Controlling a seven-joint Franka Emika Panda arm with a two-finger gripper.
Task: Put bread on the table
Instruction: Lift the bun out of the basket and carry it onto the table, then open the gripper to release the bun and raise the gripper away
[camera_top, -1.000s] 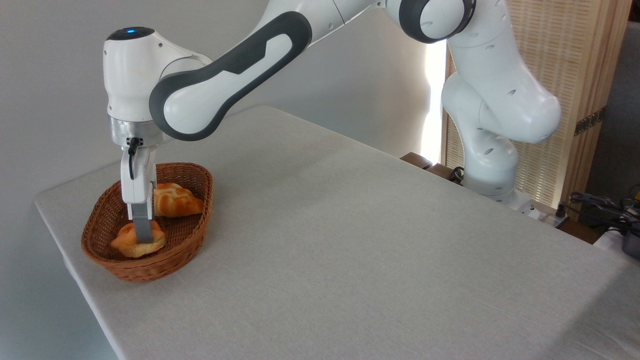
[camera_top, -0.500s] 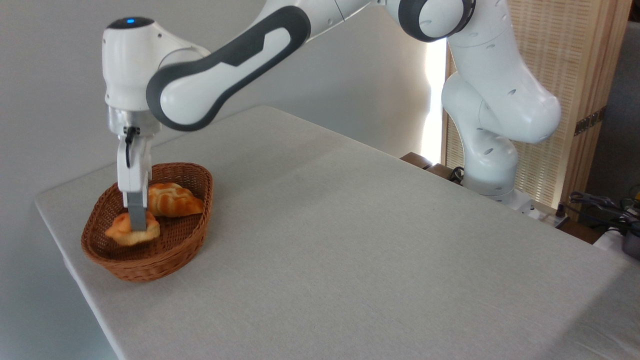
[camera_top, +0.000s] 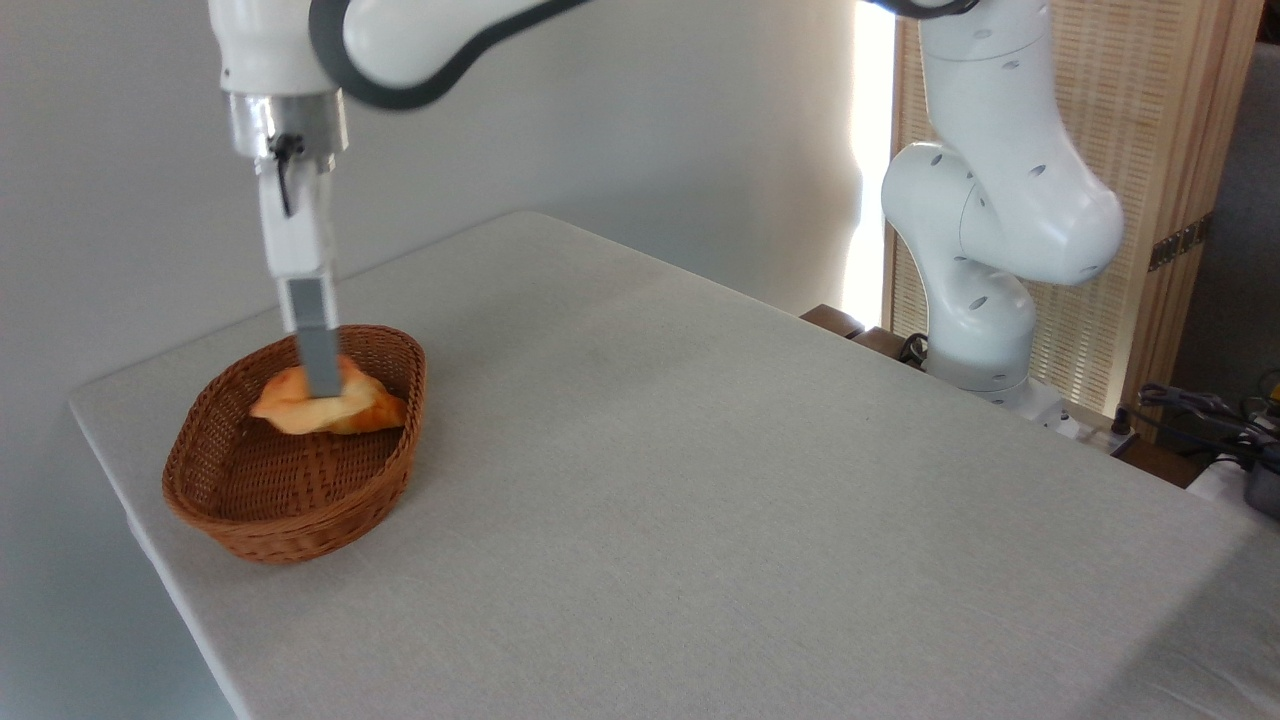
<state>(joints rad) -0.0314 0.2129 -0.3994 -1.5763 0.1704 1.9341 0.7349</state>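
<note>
Midway through the lift, the gripper (camera_top: 322, 385) of a white robot arm (camera_top: 1000, 220) hangs above a brown wicker basket (camera_top: 240, 510), its fingers clamped on the bread (camera_top: 290, 408), a small golden bun blurred by motion. The bun hangs clear of the basket floor, over the basket's far end, and overlaps a second, longer loaf (camera_top: 378, 412) lying behind it; whether the two touch cannot be told. Judging from this, the pick-up is done and the carry is in hand. The next move calls for raising the bun over the rim, swinging it sideways to open cloth on the table (camera_top: 760, 500), lowering it and letting go. Count: one arm, one gripper, one basket, one table, two pieces of bread, only one of them held.
</note>
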